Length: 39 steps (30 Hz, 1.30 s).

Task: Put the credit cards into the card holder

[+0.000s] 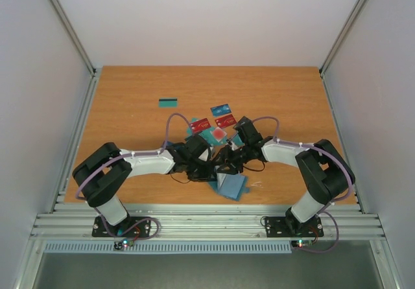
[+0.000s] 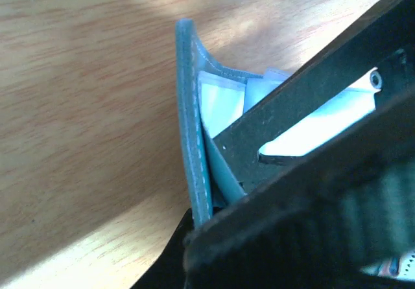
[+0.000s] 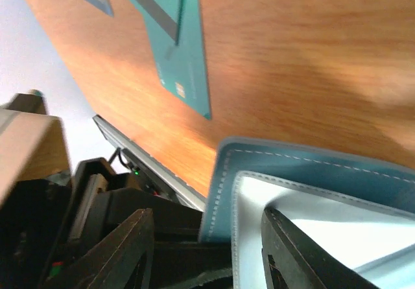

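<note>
1. The left gripper [image 2: 211, 195] is clamping tight on the holder [image 2: 193, 127] at the lower centre of the left wrist view. The holder is standing on edge there. Its teal cover is rising toward the top of the frame, and its pale lining is fanning open to the right.
2. The right gripper [image 3: 207, 224] is hanging with its jaws about half apart, gripping nothing. In the right wrist view one finger [image 3: 295, 250], at lower right, is lying over the holder's pale inside. The other, at lower left, is sitting clear of the stitched edge.
3. In the top view the holder [image 1: 232, 185] is showing low and centre, near the bottom edge of the table [image 1: 130, 107], just below where the two grippers are meeting.
4. The cards are lying in a loose cluster just above the grippers at the centre of the top view. Two red cards [image 1: 225, 120] and a blue card [image 1: 221, 109] are lying among teal ones.
5. A striped card [image 1: 168, 102] is lying alone, up and left of the cluster.
6. In the right wrist view two teal cards are overlapping flat on the table at top centre, apart from the holder.
7. Whether any card is sitting inside the holder cannot be told.
</note>
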Each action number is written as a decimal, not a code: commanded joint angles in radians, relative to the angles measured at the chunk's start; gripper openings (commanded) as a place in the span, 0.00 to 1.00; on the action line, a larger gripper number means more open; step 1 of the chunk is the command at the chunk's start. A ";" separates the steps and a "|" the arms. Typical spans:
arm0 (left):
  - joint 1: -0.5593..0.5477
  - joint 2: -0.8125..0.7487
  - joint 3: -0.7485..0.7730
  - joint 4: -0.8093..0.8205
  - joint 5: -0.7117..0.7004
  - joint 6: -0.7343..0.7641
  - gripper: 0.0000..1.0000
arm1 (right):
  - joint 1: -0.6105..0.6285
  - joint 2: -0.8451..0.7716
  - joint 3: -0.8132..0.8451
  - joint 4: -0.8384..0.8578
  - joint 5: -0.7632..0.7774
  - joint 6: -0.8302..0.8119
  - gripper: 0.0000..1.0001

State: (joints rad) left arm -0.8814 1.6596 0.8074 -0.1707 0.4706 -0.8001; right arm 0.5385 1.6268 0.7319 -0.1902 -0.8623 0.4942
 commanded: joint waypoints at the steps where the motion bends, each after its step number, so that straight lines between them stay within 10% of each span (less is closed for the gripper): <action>1: 0.005 0.002 0.004 0.094 0.091 -0.005 0.00 | 0.005 -0.014 0.043 0.098 -0.003 0.024 0.47; 25: 0.009 -0.180 -0.004 -0.107 0.056 0.102 0.72 | 0.005 0.081 -0.082 0.237 0.009 0.045 0.47; 39: 0.008 0.052 0.051 -0.053 0.066 0.139 0.46 | -0.005 0.014 -0.059 0.151 0.019 0.022 0.46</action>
State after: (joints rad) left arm -0.8719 1.6638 0.8131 -0.2401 0.5396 -0.6910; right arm 0.5377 1.6810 0.6609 0.0170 -0.8524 0.5423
